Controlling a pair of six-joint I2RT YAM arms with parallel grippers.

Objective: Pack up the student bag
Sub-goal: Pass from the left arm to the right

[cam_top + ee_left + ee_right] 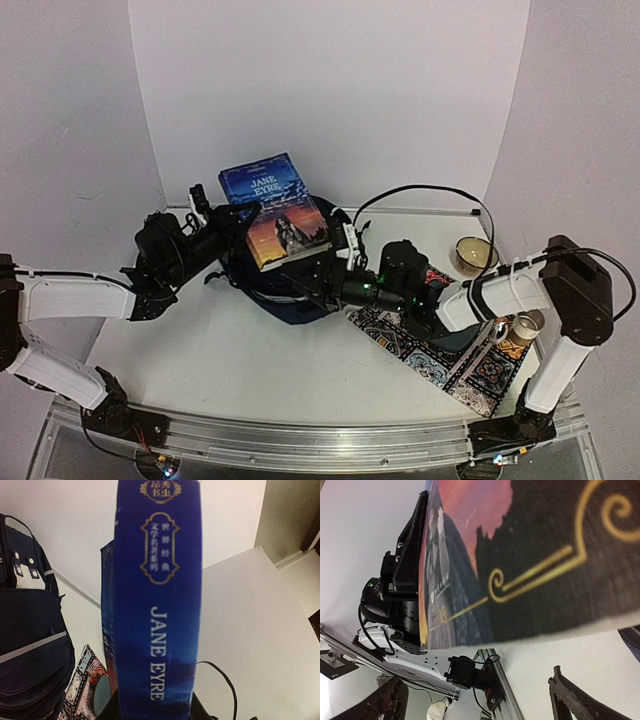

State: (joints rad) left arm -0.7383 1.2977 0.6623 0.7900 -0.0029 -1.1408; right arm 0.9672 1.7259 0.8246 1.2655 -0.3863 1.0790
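Top external: your left gripper point(216, 216) is clamped on the Jane Eyre book point(282, 215) by one edge, cover up and tilted, held in the air. Your right gripper point(330, 268) is spread wide with nothing in it. Its fingers point(390, 700) sit just under the book's low edge, and I see no contact.

The student bag point(288, 298) lies directly below both sets of jaws, slumped on the table. The book hides its mouth, so I can't tell whether it's open.

Risks, as I judge them:
- The grip is on one edge only, so the book can pivot or slip out if you swing down fast.
- If the opening isn't held wide, a corner catches the fabric and the book ends up on top of the bag, not inside.
- Your right jaws are close under the book — lower it without shifting them and you hit your own gripper.

The patterned mat point(440, 350) lies under the right wrist, its left corner close to the jaws; the bowl is off to the right.
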